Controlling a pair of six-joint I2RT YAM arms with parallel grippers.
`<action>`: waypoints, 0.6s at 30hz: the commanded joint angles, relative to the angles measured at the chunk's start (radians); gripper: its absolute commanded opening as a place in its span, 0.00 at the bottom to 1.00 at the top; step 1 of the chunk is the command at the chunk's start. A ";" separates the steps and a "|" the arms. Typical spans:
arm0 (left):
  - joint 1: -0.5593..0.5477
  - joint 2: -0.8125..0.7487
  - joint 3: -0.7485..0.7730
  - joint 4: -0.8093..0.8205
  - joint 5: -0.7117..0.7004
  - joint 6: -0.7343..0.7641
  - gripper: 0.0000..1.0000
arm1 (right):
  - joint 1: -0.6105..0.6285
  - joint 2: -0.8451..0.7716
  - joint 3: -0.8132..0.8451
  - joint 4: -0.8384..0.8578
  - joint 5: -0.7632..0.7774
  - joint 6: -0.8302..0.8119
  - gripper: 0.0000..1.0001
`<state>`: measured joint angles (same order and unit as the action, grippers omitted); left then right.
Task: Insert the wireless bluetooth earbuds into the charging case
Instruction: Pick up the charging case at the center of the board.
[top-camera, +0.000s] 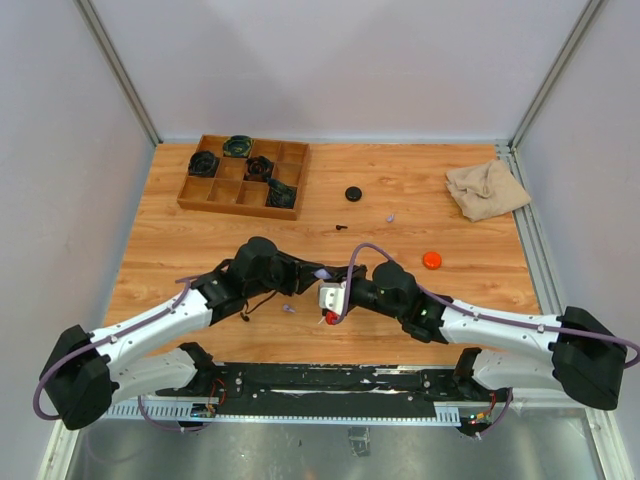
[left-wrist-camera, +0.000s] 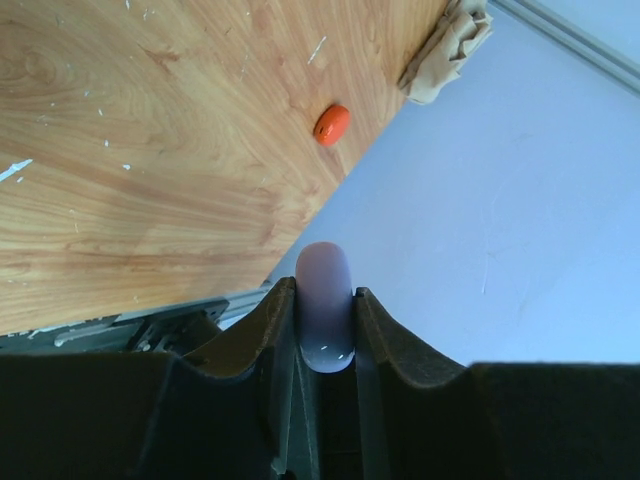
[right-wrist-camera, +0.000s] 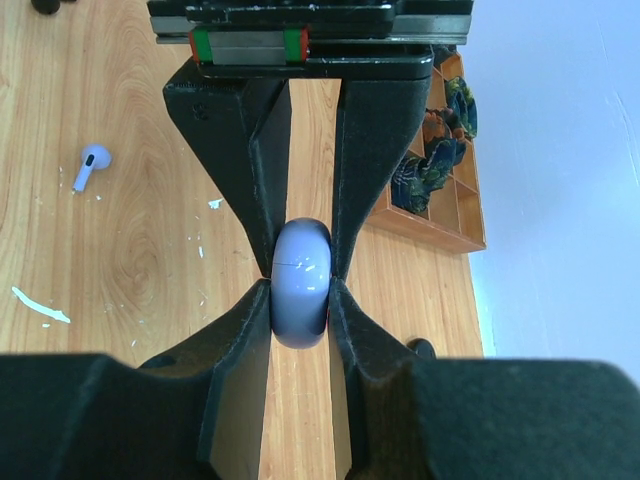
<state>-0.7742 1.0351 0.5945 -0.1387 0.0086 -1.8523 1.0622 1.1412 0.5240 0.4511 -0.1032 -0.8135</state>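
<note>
A lavender round charging case (top-camera: 322, 272) is pinched between both grippers above the table's middle front. My left gripper (top-camera: 316, 272) is shut on it; the left wrist view shows the case (left-wrist-camera: 324, 305) edge-on between its fingers. My right gripper (top-camera: 336, 282) is shut on it from the other side, and the right wrist view shows the closed case (right-wrist-camera: 300, 285) held by both pairs of fingers. A lavender earbud (top-camera: 288, 310) lies on the table beside them and shows in the right wrist view (right-wrist-camera: 90, 165). Another lavender earbud (top-camera: 390, 216) and a black earbud (top-camera: 341, 226) lie farther back. A small orange-red piece (top-camera: 330, 318) is part of my right gripper.
A black round case (top-camera: 352, 193) and an orange round case (top-camera: 431, 260) sit on the wood; the orange case also shows in the left wrist view (left-wrist-camera: 331, 124). A wooden compartment tray (top-camera: 243, 190) stands at the back left. A beige cloth (top-camera: 486, 188) lies at the back right.
</note>
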 joint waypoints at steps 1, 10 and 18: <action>0.006 0.002 -0.024 0.043 0.010 -0.026 0.16 | 0.019 0.006 -0.014 0.060 0.003 0.010 0.18; 0.006 -0.024 -0.054 0.052 -0.019 -0.040 0.02 | 0.019 -0.027 -0.044 0.076 0.055 0.042 0.46; 0.007 -0.042 -0.066 0.076 -0.079 0.041 0.00 | 0.009 -0.066 -0.022 -0.023 0.044 0.115 0.58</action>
<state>-0.7734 1.0206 0.5411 -0.0986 -0.0128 -1.8732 1.0664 1.1156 0.4942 0.4713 -0.0647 -0.7616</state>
